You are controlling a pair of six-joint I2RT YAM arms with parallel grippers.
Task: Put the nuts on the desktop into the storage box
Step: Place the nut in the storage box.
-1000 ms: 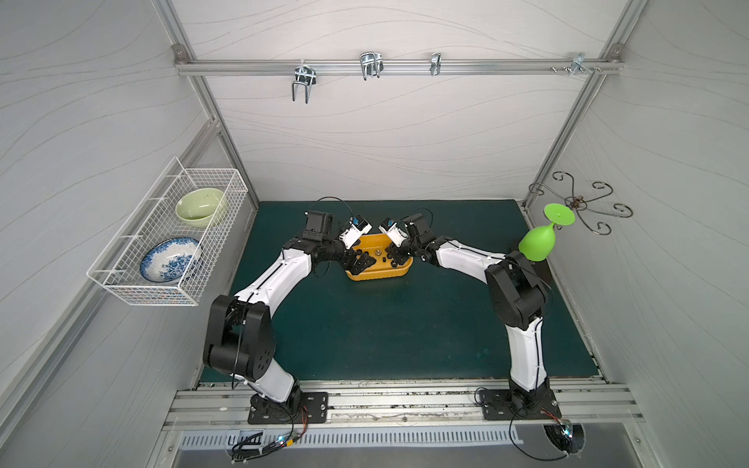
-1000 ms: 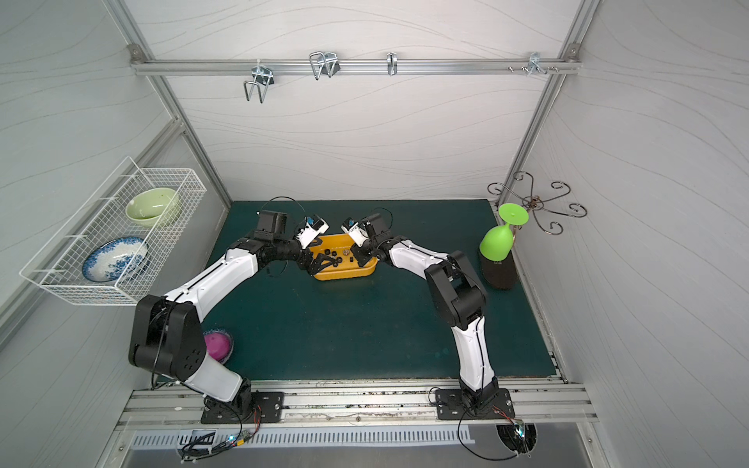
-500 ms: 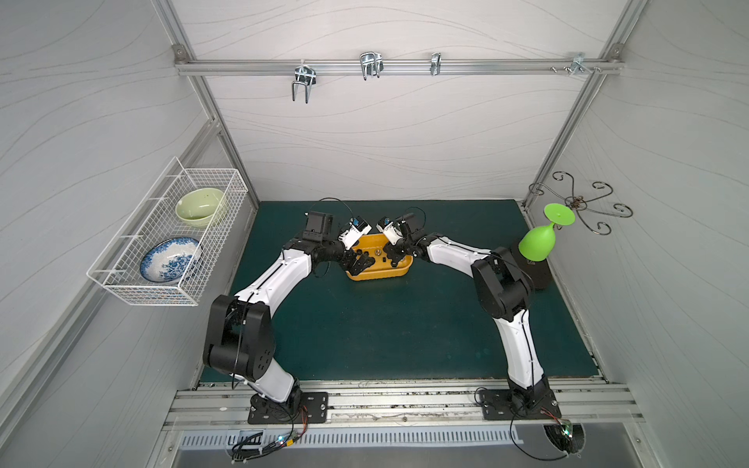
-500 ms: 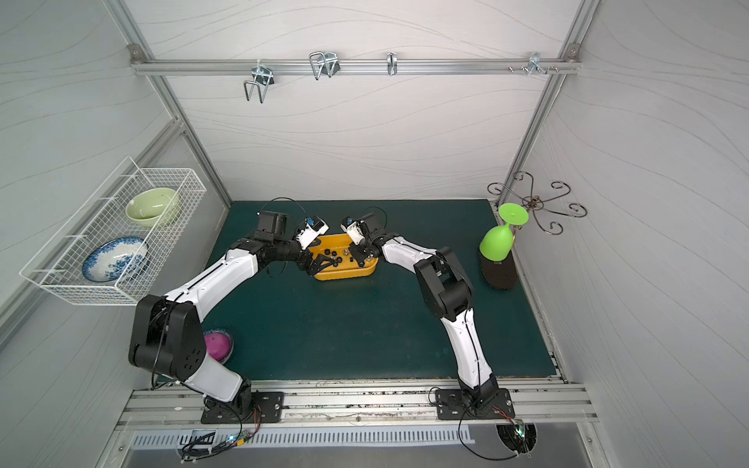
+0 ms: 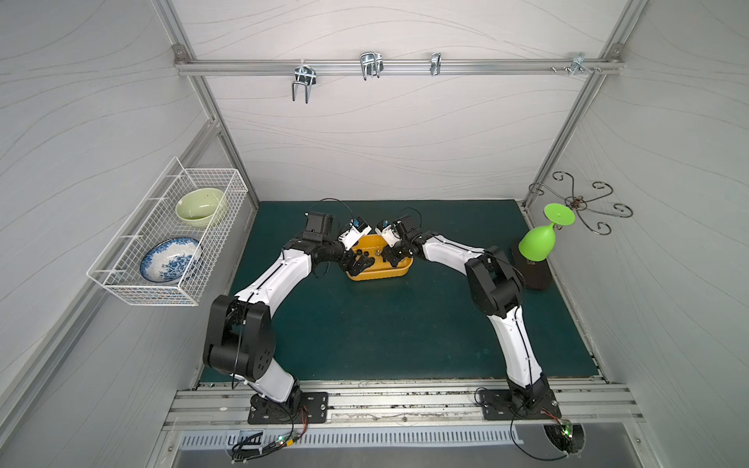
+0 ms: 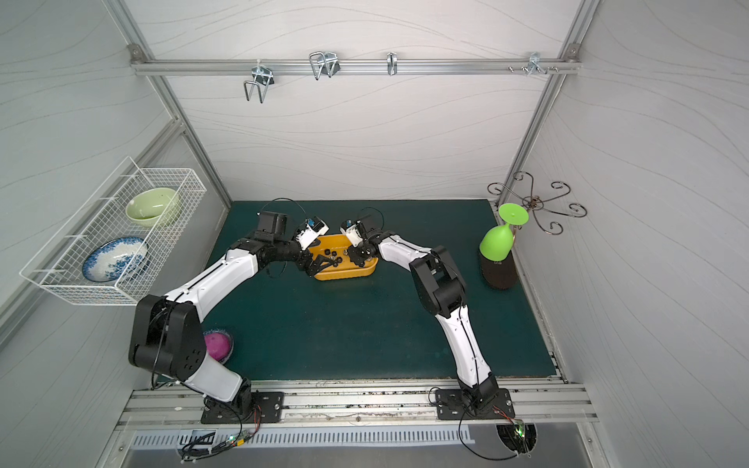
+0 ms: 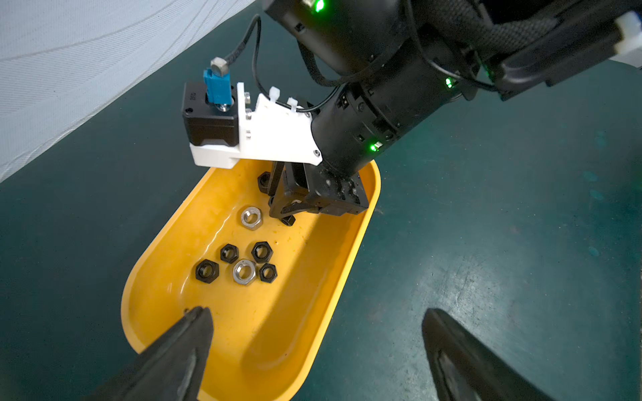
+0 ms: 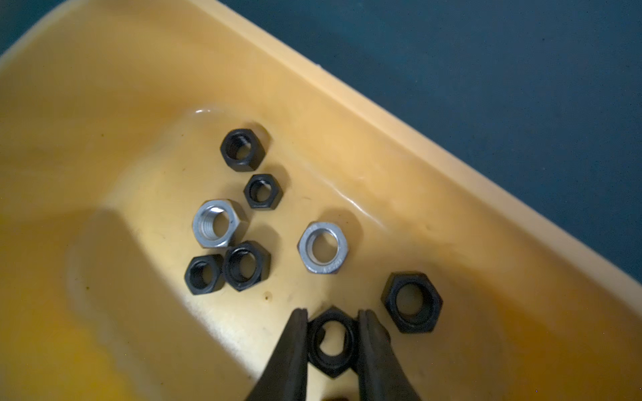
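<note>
The yellow storage box (image 5: pixel 377 276) (image 6: pixel 344 276) sits on the teal desktop (image 5: pixel 385 324), with both grippers at it. Several nuts lie inside, black ones (image 8: pixel 242 149) (image 7: pixel 207 270) and two silver ones (image 8: pixel 216 224) (image 8: pixel 323 247). My right gripper (image 8: pixel 332 312) (image 5: pixel 391 259) reaches low into the box, shut on a black nut (image 8: pixel 330 366) just above the floor. Beside it lies a larger black nut (image 8: pixel 412 302). My left gripper (image 7: pixel 315 310) (image 5: pixel 360 263) is open and empty at the box's other end, one finger over the box and one over the desktop. No nut shows on the bare desktop.
A white wire basket (image 5: pixel 170 239) on the left wall holds a green bowl and a blue-patterned plate. A green goblet (image 5: pixel 539 239) rests upside down on a dark stand at the right edge. A pink object (image 6: pixel 219 344) lies by the left arm's base.
My right arm's elbow has swung left toward the box, with its gripper staying shut inside the box. The left arm has not moved.
</note>
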